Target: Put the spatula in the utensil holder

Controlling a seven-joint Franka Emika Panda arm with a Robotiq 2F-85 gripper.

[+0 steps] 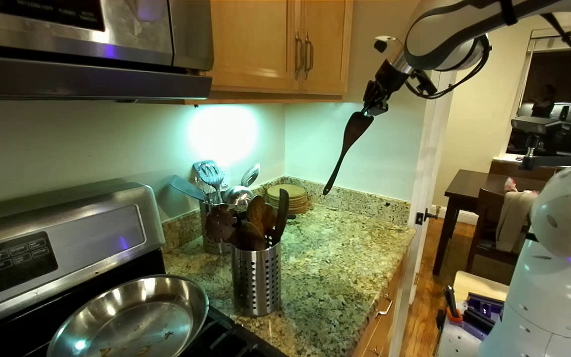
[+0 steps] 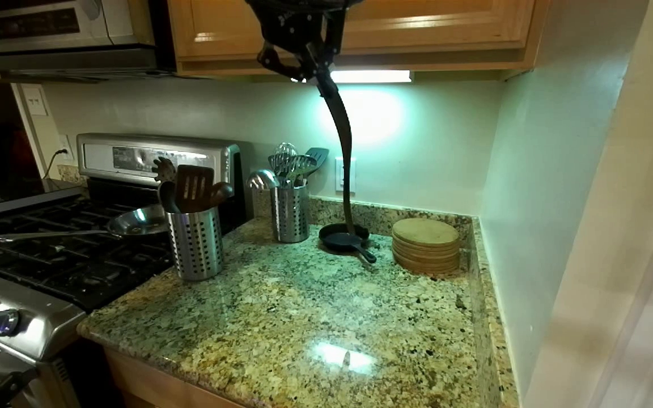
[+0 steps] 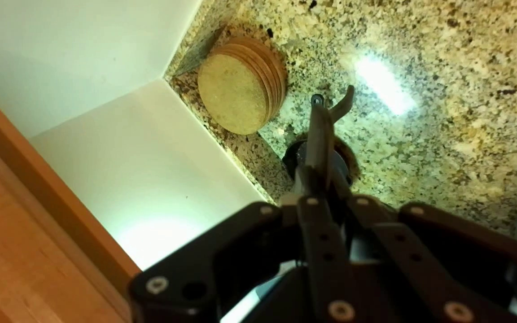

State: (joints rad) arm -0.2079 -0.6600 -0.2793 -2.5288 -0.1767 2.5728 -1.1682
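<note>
The spatula [image 1: 349, 141] is slim and dark brown. My gripper [image 1: 368, 110] is shut on its broad head end, and the thin handle hangs down, slightly tilted. The spatula [image 2: 343, 136] hangs in the air below the gripper [image 2: 323, 85] in an exterior view. In the wrist view the spatula [image 3: 320, 139] extends away from the fingertips [image 3: 323, 190]. The utensil holder [image 1: 256, 282] is a perforated silver cylinder, upright on the counter, with several brown utensils in it; it also shows in an exterior view [image 2: 196, 246]. The spatula is well above and apart from it.
A second perforated container [image 2: 291, 215] with shiny metal utensils stands by the back wall. A small black skillet [image 2: 340, 241] and a stack of round boards [image 2: 425, 249] are beside it. A steel pan [image 1: 132, 317] sits on the stove. Cabinets [image 1: 265, 44] hang above.
</note>
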